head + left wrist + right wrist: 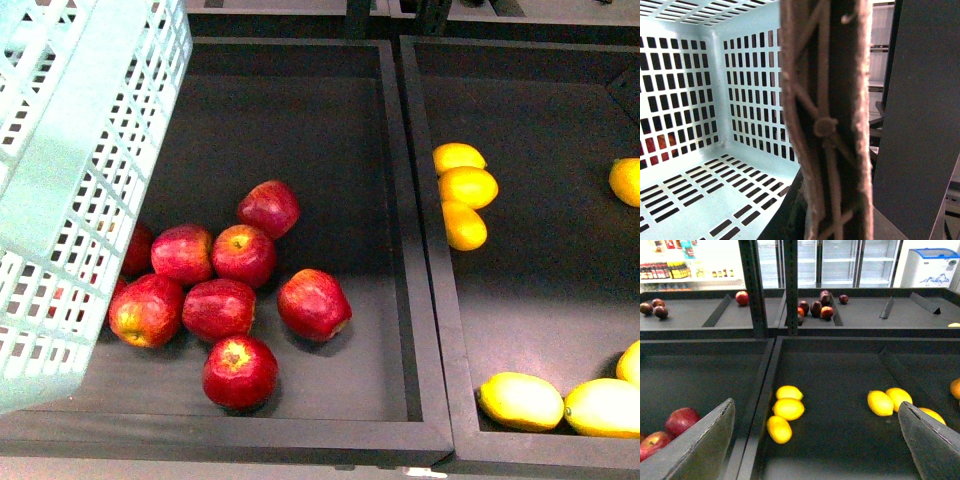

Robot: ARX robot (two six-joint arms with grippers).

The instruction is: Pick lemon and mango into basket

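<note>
The mint-green slotted basket point(70, 180) hangs tilted over the left bin's near-left corner. The left wrist view looks into the basket point(685, 195), with its brown handle point(825, 125) close up. My left gripper point(840, 220) is shut on that handle. Three small plump orange-yellow mangoes point(466, 188) lie against the right bin's left wall. Longer yellow lemons point(520, 400) lie at that bin's front. My right gripper point(815, 455) is open above the right bin. The lemons point(787, 409) and mangoes point(880, 403) lie ahead between its fingers point(700, 445), untouched.
Several red apples point(230, 290) fill the left bin beside the basket. A dark raised divider point(420, 250) separates the two bins. One rounder orange-yellow fruit point(627, 180) sits at the right edge. Farther shelves hold more apples point(815, 307).
</note>
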